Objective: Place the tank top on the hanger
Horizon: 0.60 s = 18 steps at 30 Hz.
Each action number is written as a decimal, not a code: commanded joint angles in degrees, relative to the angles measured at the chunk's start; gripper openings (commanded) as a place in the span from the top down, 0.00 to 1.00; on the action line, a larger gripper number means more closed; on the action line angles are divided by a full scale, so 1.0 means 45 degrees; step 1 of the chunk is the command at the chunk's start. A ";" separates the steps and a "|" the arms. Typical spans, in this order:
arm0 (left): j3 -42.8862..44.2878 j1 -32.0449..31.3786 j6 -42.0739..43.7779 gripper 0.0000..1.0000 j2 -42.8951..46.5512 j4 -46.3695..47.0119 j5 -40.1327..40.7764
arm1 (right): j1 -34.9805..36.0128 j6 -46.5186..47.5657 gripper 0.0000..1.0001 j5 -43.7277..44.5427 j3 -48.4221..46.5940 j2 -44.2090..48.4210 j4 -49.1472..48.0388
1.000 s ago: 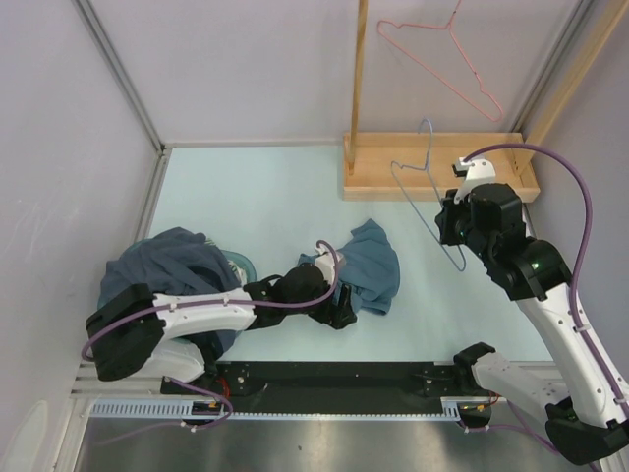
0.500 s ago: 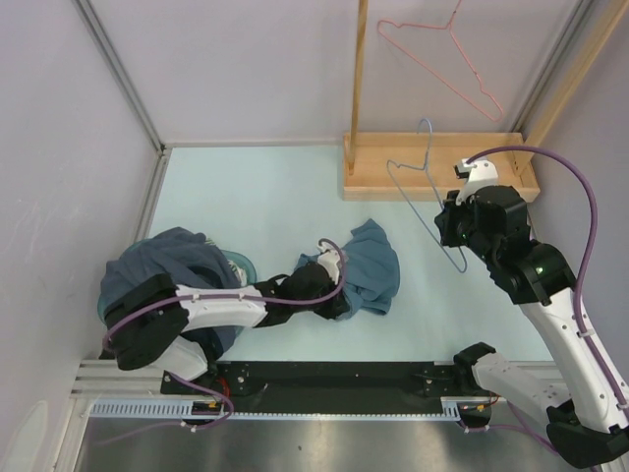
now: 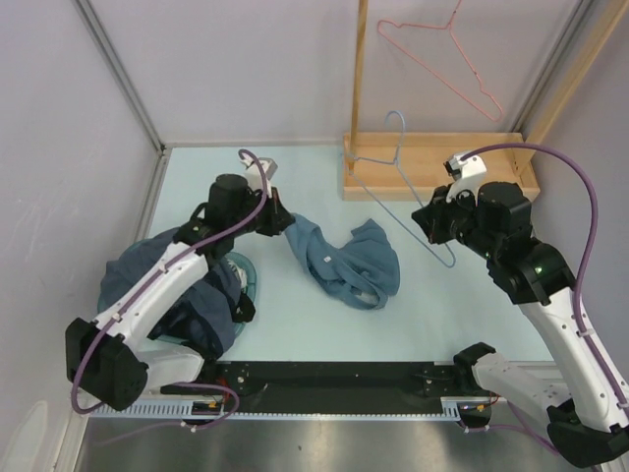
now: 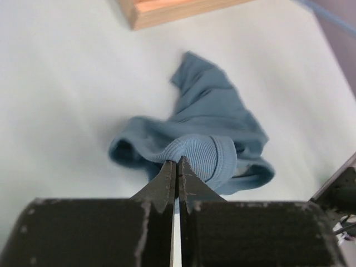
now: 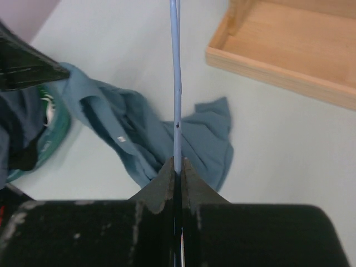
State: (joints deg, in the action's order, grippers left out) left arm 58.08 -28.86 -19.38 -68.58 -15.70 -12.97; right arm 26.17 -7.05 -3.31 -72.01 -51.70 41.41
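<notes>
The teal-blue tank top (image 3: 356,264) lies mid-table, with one edge drawn up and to the left. My left gripper (image 3: 281,222) is shut on that edge. In the left wrist view its jaws pinch the ribbed hem (image 4: 200,158) and the rest of the tank top (image 4: 214,114) hangs below. My right gripper (image 3: 430,220) is shut on the thin light-blue wire hanger (image 3: 395,162), held above the table to the right of the top. In the right wrist view the hanger (image 5: 176,83) runs straight up from the closed jaws, over the tank top (image 5: 161,139).
A wooden stand (image 3: 442,167) with an upright pole (image 3: 359,69) sits at the back right. A pink hanger (image 3: 442,59) hangs high on the back wall. A navy heap of clothes (image 3: 172,265) lies over a teal basket (image 3: 248,275) at the left.
My left gripper shut on the tank top's hem, then swung up and back to the left, stretching the fabric out. The right gripper carried the hanger slightly left.
</notes>
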 commanded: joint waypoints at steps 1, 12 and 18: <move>0.0645 0.1741 0.1648 1.00 -0.0988 -0.2173 -0.1843 | 0.0238 -0.0153 1.00 -0.1900 -0.0131 0.0005 -0.1897; 0.0199 0.3795 0.1572 1.00 -0.1147 -0.1100 -0.2429 | 0.0725 0.0395 1.00 -0.4009 0.0336 0.0590 0.0170; 0.0042 0.4421 0.1454 1.00 -0.1304 -0.1041 -0.2665 | 0.1272 0.0298 1.00 -0.4595 0.1020 0.1000 0.1013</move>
State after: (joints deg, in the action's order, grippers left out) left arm 58.54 -10.15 -13.45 -74.74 -22.85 -23.22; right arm 30.35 -5.74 -19.90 -68.73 -48.99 43.40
